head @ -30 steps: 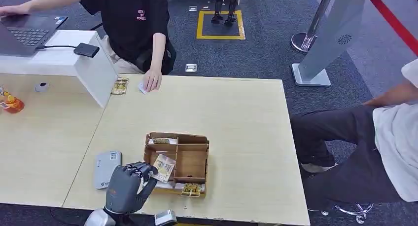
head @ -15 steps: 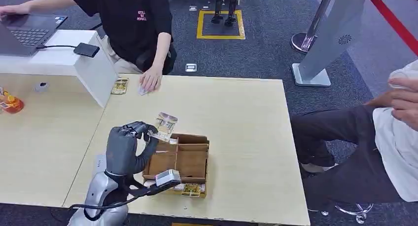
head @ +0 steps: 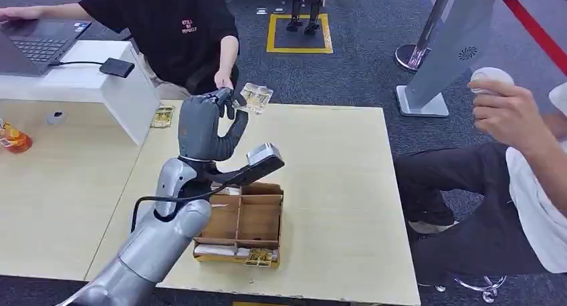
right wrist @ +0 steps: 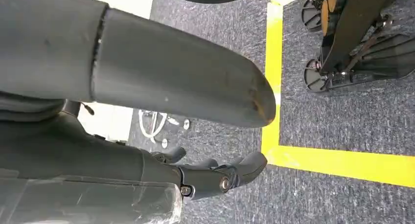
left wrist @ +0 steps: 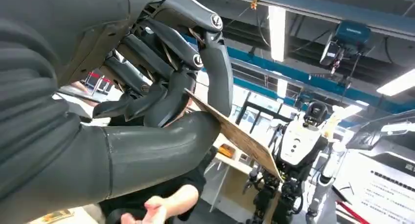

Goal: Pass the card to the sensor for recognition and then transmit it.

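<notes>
My left hand (head: pixel 204 122) is raised high over the far side of the wooden table (head: pixel 321 159) and pinches a card in a clear sleeve (head: pixel 255 97) between thumb and fingers. The left wrist view shows the card (left wrist: pixel 235 133) edge-on, sticking out from the left hand (left wrist: pixel 161 87). A person in a black shirt (head: pixel 174 32) sits across the table, and this person's hand (head: pixel 224 79) hovers just beside the held card. Below my forearm sits a cardboard box (head: pixel 257 219) with compartments and more cards. My right hand (right wrist: pixel 122 136) hangs over the carpet, holding nothing, fingers apart.
A white raised stand (head: pixel 100 82) with a laptop (head: pixel 30 45) is at the far left, and a loose card (head: pixel 162 116) lies by it. An orange bottle (head: pixel 13 139) stands at the left edge. A seated person (head: pixel 528 159) at the right lifts a hand.
My left hand has lifted the card out of the box and carried it up and away toward the person across the table, whose hand has risen off the table to meet it.
</notes>
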